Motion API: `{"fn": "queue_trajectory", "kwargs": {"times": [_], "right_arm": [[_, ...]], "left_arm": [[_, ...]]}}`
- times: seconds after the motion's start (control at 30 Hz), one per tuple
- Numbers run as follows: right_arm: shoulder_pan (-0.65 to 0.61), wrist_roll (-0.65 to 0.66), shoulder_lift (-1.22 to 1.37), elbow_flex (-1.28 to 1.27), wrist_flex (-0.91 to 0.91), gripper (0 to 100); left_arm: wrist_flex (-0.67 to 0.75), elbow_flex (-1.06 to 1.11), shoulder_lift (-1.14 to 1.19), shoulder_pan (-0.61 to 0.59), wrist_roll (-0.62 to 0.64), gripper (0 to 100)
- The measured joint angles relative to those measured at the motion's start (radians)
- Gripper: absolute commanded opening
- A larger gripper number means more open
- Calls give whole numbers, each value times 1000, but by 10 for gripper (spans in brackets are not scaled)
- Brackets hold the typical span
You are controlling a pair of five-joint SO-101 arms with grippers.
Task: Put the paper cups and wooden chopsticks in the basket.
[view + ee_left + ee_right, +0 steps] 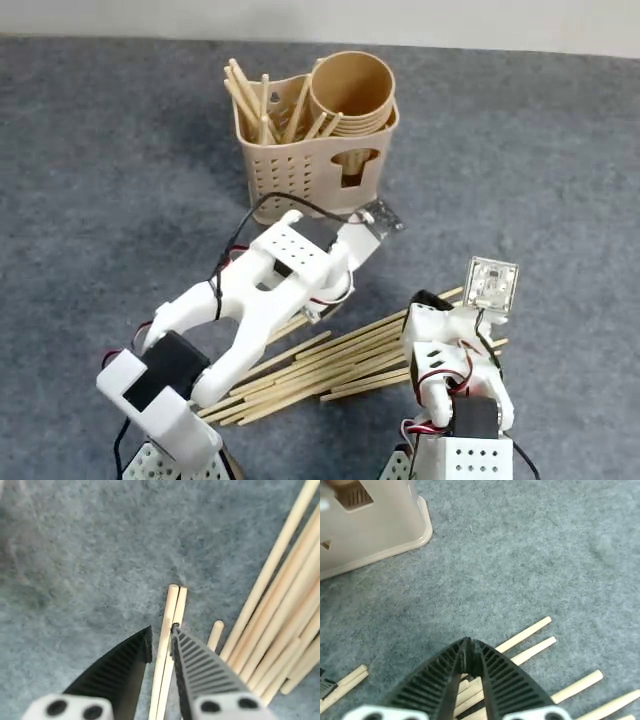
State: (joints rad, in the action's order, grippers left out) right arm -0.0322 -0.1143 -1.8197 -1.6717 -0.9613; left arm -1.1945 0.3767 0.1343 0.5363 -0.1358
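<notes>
Left wrist view showed the left gripper (pixel 161 632) with fingers (pixel 200 670) slightly spread astride two pale wooden chopsticks (pixel 174 605) aligned lengthwise between them.

The white plastic left arm (pixel 262 300), at seven o'clock on the table, is showing black motor blocks (pixel 165 370) and thin black and red cables (pixel 222 270). The white right arm (pixel 455 385), at five o'clock, is carrying a square camera board (pixel 492 285). The left gripper (pixel 161 639) and right gripper (pixel 470 647) are showing black ridged triangular jaws on white bases.
</notes>
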Motion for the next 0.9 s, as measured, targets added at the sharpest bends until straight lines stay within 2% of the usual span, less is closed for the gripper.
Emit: {"fn": "queue_trajectory", "kwargs": {"times": [0.33, 0.5, 0.9], "right_arm": [[0, 0, 0, 0, 0, 5], [0, 0, 0, 0, 0, 5], [20, 0, 0, 0, 0, 5]], "left_arm": [[23, -34, 121, -26, 2, 96], [23, -34, 127, -28, 2, 7], [11, -35, 109, -28, 2, 6]]}}
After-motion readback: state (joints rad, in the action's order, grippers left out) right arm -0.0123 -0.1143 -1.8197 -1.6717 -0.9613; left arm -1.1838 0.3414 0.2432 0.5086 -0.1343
